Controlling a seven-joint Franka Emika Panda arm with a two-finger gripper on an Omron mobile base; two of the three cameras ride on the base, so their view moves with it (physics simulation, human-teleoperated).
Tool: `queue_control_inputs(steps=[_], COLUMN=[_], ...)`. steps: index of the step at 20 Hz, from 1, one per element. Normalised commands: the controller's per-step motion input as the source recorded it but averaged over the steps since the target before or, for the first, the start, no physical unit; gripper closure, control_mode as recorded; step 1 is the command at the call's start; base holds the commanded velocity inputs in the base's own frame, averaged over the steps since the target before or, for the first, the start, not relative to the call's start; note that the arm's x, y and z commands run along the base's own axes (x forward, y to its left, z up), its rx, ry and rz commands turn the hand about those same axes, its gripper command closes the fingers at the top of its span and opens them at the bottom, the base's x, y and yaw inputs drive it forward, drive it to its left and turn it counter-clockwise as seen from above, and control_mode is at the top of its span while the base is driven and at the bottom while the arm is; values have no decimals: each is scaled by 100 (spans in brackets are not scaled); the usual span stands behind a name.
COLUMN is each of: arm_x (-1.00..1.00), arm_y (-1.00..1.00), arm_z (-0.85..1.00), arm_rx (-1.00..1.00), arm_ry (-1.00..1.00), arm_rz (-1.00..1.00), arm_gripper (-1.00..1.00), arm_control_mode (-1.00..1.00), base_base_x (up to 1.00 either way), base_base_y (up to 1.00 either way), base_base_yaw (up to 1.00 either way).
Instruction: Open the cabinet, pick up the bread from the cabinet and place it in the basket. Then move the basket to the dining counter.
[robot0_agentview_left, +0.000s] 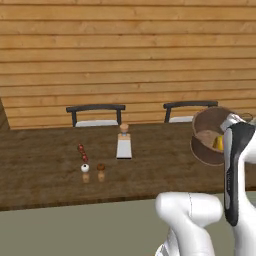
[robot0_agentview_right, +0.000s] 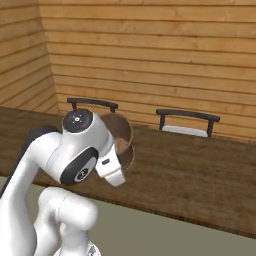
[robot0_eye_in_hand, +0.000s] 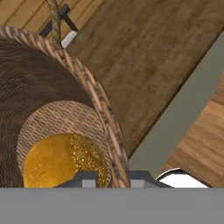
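Left base view, left to right: long dark wood surface (robot0_agentview_left: 45, 170) across the frame, plank wall behind. Two black-backed chairs (robot0_agentview_left: 96, 114) tucked at the far edge. Small red bits (robot0_agentview_left: 82, 152) on the surface, then a white-topped shaker (robot0_agentview_left: 85, 173) and a brown-topped shaker (robot0_agentview_left: 101, 172) side by side, a taller bottle (robot0_agentview_left: 124, 142) just behind them. At right, brown basket (robot0_agentview_left: 210, 135) tipped on its side, mouth toward camera, lifted over the surface near its front edge, partly hidden by the white arm. Yellow bread (robot0_agentview_left: 218, 143) visible inside.

Right base view: arm at left, basket (robot0_agentview_right: 120, 137) behind the wrist, raised over the near part of the surface (robot0_agentview_right: 190, 170); chair (robot0_agentview_right: 187, 121) further right.

Hand view: bread (robot0_eye_in_hand: 61, 159) resting on the woven basket bottom at lower left, basket rim (robot0_eye_in_hand: 103, 111) running down between the two tool tips. Tool (robot0_eye_in_hand: 112, 178) narrow, pinching the basket wall, one fingertip (robot0_eye_in_hand: 85, 177) inside, the other outside. Surface (robot0_eye_in_hand: 148, 61) below to the right, grey-green counter front past its edge, brown wood floor beyond.
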Motion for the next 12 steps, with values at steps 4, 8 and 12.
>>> queue_control_inputs(steps=[4, 8, 12], arm_x=[100, 92, 35], arm_y=[-22, -29, -32], arm_z=[-46, -52, -35], arm_rx=[0, 0, 2], arm_ry=[40, 16, -5], arm_rz=[0, 0, 4], arm_gripper=[100, 100, 100], arm_control_mode=[-100, -100, -100], base_base_x=[0, 0, 0], base_base_y=[0, 0, 0], base_base_yaw=[0, 0, 0])
